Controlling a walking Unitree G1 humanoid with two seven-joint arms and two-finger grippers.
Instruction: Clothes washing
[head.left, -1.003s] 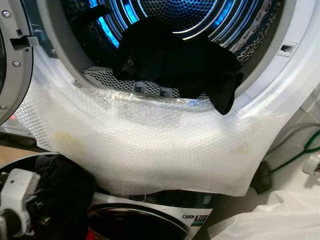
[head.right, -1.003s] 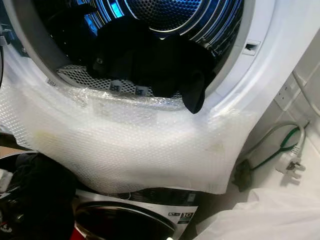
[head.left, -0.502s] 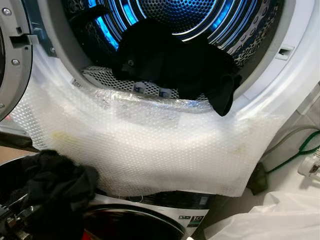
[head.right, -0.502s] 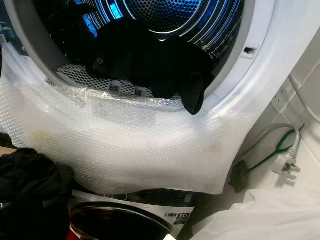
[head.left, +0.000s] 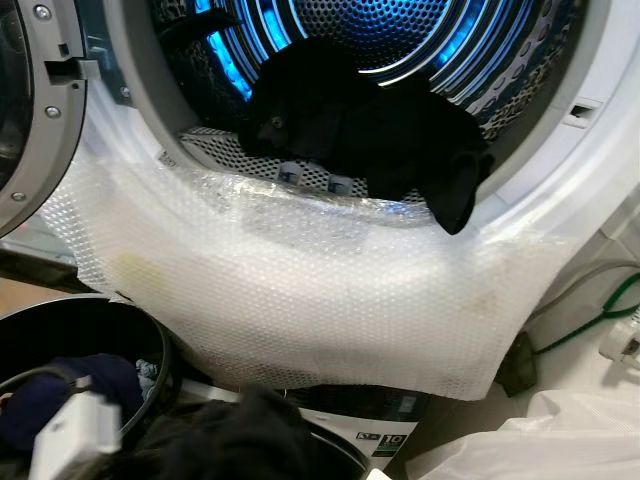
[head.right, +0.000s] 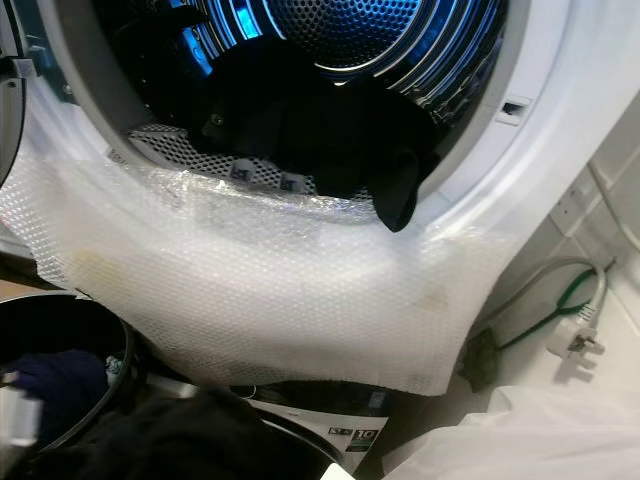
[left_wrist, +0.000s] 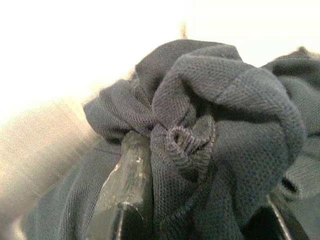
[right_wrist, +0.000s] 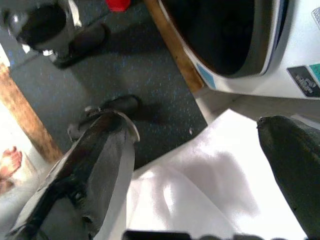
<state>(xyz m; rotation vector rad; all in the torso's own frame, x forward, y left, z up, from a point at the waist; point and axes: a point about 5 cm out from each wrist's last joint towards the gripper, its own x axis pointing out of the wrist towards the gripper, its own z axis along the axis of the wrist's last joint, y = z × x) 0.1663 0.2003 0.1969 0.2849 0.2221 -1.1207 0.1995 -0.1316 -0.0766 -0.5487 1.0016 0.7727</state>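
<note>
While a heap of dark clothes already sits in the lit drum, one bit flopping over the rim onto the bubble wrap, the left gripper is clamped tight on a bunched dark garment low down near the basket. Basket's got more in it, so I'd say we're midway. Right gripper hangs idle, fingers spread wide, holding nothing.

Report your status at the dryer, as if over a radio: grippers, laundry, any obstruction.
Left gripper shut on dark garment, low by basket. Right gripper open, idle. Black clothes in drum, one end over bubble-wrapped rim.
</note>
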